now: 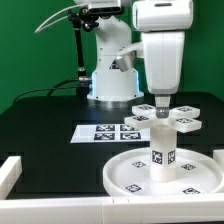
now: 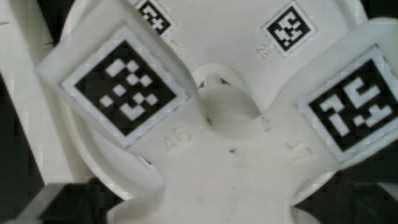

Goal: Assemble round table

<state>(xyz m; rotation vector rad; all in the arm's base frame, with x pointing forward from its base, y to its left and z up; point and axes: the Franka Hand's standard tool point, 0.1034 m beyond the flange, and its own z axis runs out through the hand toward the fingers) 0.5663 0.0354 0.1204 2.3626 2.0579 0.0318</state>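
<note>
open jaws (image 1: pixel 160 100) hover above the cross base (image 1: pixel 160 117) on the upright leg (image 1: pixel 161 145) in the disc (image 1: pixel 130 175).

The white arm (image 1: pixel 160 50) is reaching straight down, its pincer (image 1: pixel 160 103) pointing downward with jaws standing wide apart, gripping nothing.

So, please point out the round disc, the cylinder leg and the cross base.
round disc (image 1: pixel 128 176), exterior view, floor inside the rim.
cylinder leg (image 1: pixel 163 150), exterior view, upright side wall.
cross base (image 2: pixel 222 165), wrist view, central hub.
</note>
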